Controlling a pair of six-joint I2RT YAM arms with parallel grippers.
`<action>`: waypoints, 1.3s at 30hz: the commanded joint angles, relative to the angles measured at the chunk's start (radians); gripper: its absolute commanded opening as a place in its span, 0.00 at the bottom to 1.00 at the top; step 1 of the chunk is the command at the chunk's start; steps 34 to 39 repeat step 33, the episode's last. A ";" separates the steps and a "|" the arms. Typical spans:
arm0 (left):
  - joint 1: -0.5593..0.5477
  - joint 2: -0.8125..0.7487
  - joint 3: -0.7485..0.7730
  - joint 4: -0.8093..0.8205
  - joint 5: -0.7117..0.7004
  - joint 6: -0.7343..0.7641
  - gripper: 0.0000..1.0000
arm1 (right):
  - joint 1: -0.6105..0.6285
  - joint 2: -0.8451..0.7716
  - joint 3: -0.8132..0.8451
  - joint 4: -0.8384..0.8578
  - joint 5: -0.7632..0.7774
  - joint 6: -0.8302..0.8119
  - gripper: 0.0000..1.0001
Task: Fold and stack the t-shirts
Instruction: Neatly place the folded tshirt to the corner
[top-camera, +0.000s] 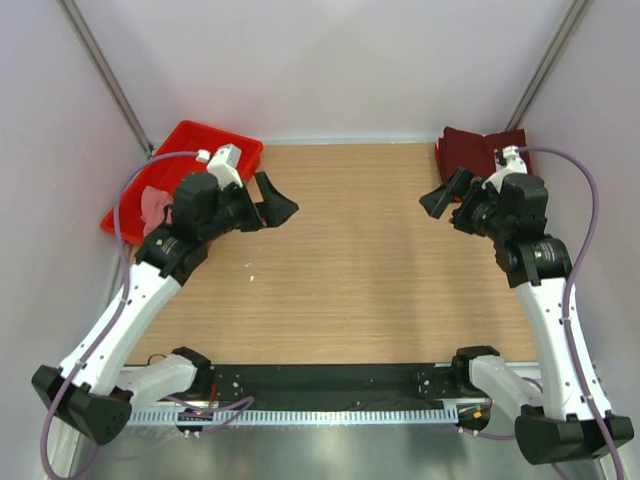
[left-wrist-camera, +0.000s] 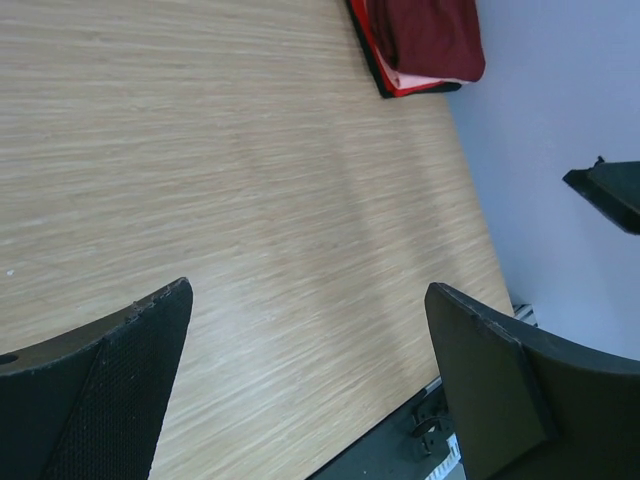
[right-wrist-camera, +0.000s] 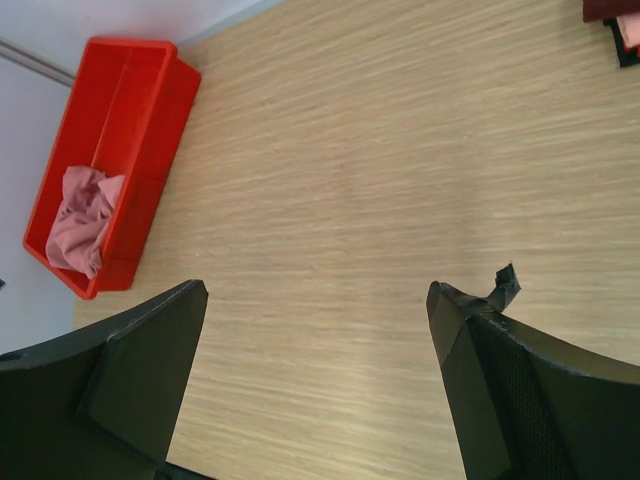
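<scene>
Maroon shirt (top-camera: 478, 150) folded at the table's 1 o'clock corner, topmost on a small stack, its near edge partly covered in the top view by the right wrist. In the left wrist view, maroon shirt (left-wrist-camera: 430, 35) over a thin pink layer, then red and black edges below; no telling what those lowest layers are. Only a sliver of that stack caught at the 1 o'clock corner of the right wrist view, cut off by the frame. Pink shirt (top-camera: 155, 207) crumpled and unfolded inside the red tray (top-camera: 215, 135) at 10 o'clock, half hidden in the top view behind the left arm. Plainer from the right wrist: pink shirt (right-wrist-camera: 85, 222) bunched at one end of the tray (right-wrist-camera: 130, 90), sleeves and collar impossible to pick out. Bare wooden table (top-camera: 360, 280) between tray and stack. Left gripper (top-camera: 272, 205) above the table near the tray, jaws spread wide, only wood grain between them. Right gripper (top-camera: 447, 190) at about 2 o'clock, near the stack, jaws likewise wide apart and empty. Small black flap (right-wrist-camera: 505, 280) sticking up at one right fingertip, too small to identify. Finger bases cut off by the lower frame edge in both wrist views.
</scene>
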 joint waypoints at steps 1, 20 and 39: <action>-0.001 -0.074 -0.023 0.120 -0.005 0.017 1.00 | -0.002 -0.059 -0.019 -0.092 0.013 -0.048 1.00; -0.001 -0.078 -0.002 0.069 0.130 0.002 1.00 | -0.002 -0.139 -0.032 -0.057 -0.027 -0.016 1.00; -0.001 -0.065 0.018 0.046 0.127 0.016 1.00 | -0.002 -0.145 -0.021 -0.063 -0.017 -0.023 1.00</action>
